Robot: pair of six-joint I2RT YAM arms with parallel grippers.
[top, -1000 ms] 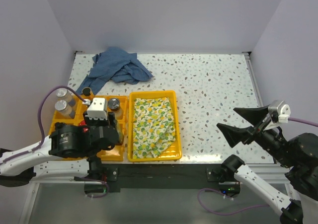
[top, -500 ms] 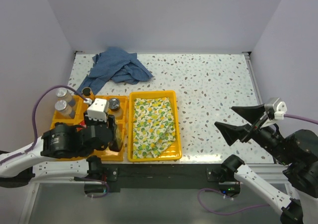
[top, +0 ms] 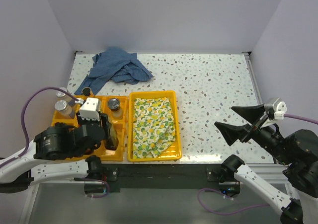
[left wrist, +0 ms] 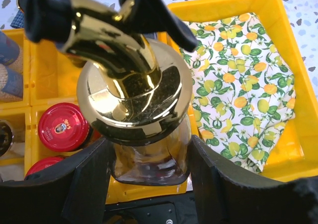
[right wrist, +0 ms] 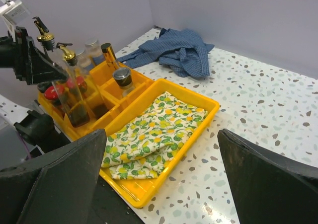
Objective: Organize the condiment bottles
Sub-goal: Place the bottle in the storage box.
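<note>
**Desk:** What's nearest you on the left?

**Me:** My left gripper (left wrist: 150,154). It's clamped on a glass bottle (left wrist: 139,100), with one finger pressed to each side of the body, just under the wide gold cap.

**Desk:** Which way is the bottle pointing?

**Me:** It's upright, long axis straight up and down, with the gold pourer (left wrist: 97,33) on top. My wrist camera looks almost straight down on it. In that view the spout bends off to the far left and ends in a black tip.

**Desk:** Where does it sit?

**Me:** In the near right corner of the divided tray (left wrist: 49,70), base down inside the walls and a little dark liquid at the bottom. I can't tell whether it rests on the tray floor or hangs just above it. Two red-lidded jars (left wrist: 63,126) stand just to its left.

**Desk:** And your right side?

**Me:** My right gripper (top: 226,118) hangs over the table (top: 213,80) near the front edge with its jaws spread wide. It's well apart from both trays.

**Desk:** Farther back?

**Me:** Beside the divided tray, the other tray (top: 151,93) holds a lemon cloth (top: 151,124). Behind the bottle I'm holding stands a dark-capped jar (top: 114,104). A second bottle (right wrist: 43,35) with a gold pourer is upright too. Grey-capped shakers (top: 62,106) fill the far left corner. Beyond them, a blue cloth (top: 117,67) lies crumpled on the table.
</note>
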